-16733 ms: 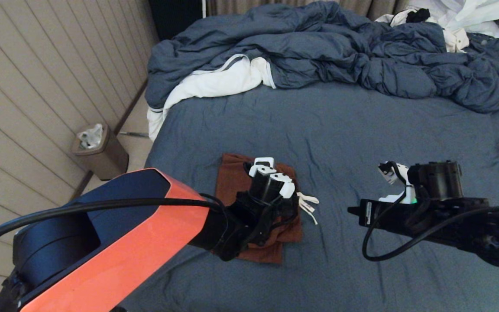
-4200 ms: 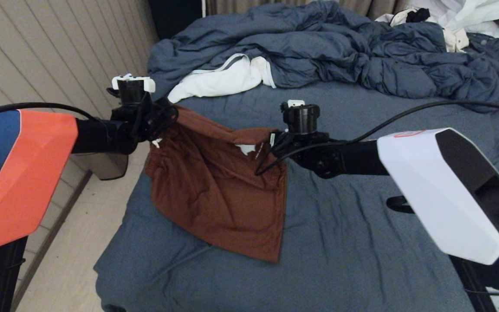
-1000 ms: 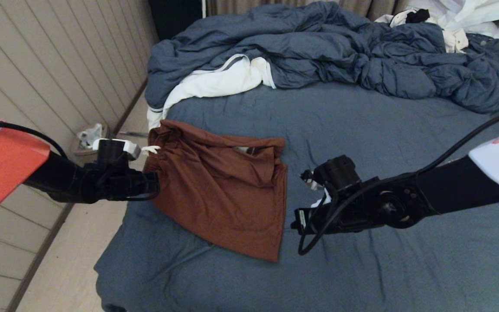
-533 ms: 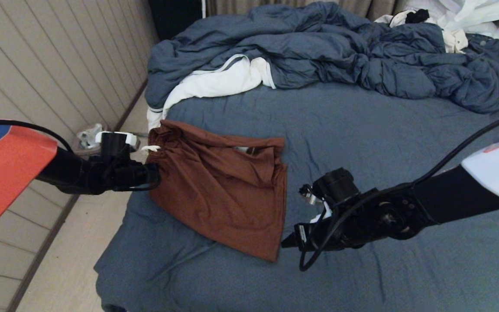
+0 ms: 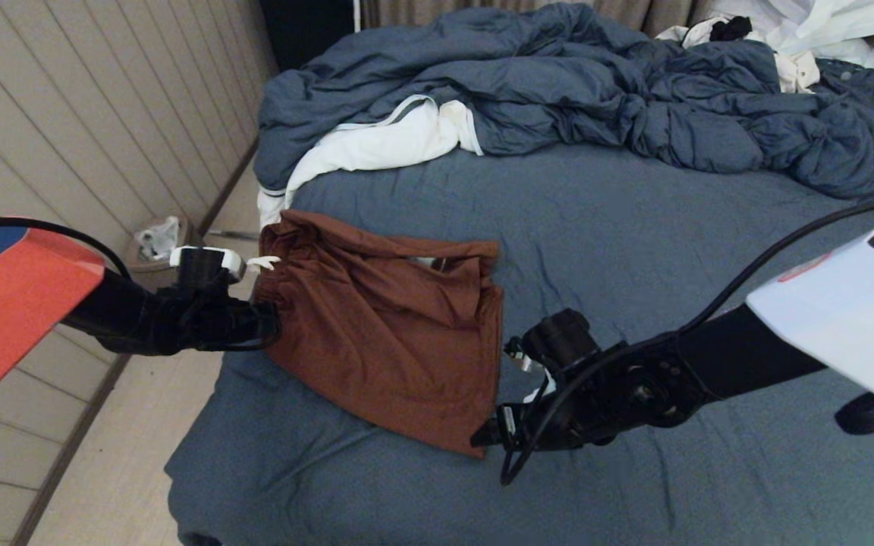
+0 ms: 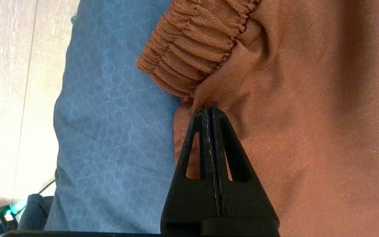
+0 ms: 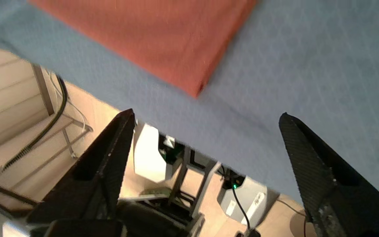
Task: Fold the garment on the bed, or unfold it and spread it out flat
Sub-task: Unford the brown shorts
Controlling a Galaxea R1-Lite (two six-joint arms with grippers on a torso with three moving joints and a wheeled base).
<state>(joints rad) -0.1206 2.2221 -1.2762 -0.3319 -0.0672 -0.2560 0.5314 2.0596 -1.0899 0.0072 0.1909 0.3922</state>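
The garment (image 5: 391, 341), rust-brown shorts, lies opened out near the left side of the bed (image 5: 634, 227), waistband toward the left and hem toward the right. My left gripper (image 5: 271, 327) is at its left edge. In the left wrist view the left gripper (image 6: 209, 110) is shut, pinching the garment (image 6: 308, 98) just below the gathered waistband (image 6: 196, 49). My right gripper (image 5: 485, 436) hovers by the garment's near right hem corner. In the right wrist view the right gripper (image 7: 206, 113) stands open and empty, with the garment's corner (image 7: 163, 39) just beyond its fingers, over the bed (image 7: 291, 65).
A rumpled blue duvet (image 5: 558, 83) fills the far side of the bed, with white clothes (image 5: 376, 144) at its left end and more (image 5: 824, 30) at the far right. A bin (image 5: 152, 246) stands on the floor by the panelled wall. The bed's left edge lies under my left gripper.
My right gripper has opened wide and moved nearer and left, down to the garment's near right corner. The left gripper has shut and moved left, and the garment has been opened out.
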